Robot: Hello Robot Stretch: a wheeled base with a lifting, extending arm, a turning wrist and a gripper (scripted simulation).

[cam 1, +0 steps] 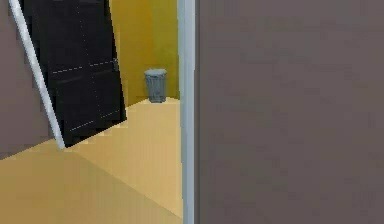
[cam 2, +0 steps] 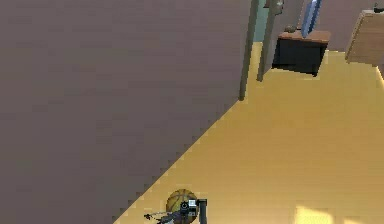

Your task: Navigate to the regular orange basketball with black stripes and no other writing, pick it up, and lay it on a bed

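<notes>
Orange ball point(cam 2: 178, 199) at claw point(cam 2: 160, 215), yellow floor point(cam 2: 290, 150) behind; cannot tell whether claw holds it. Grey wall point(cam 2: 110, 90) just beside claw; dark table point(cam 2: 300, 52) well beyond.

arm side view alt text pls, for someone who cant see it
An orange-brown ball shows at the gripper by the bottom edge, with yellow floor around it; whether it is held cannot be told. A big grey-brown wall fills the left, and a dark cabinet stands at top right.
</notes>
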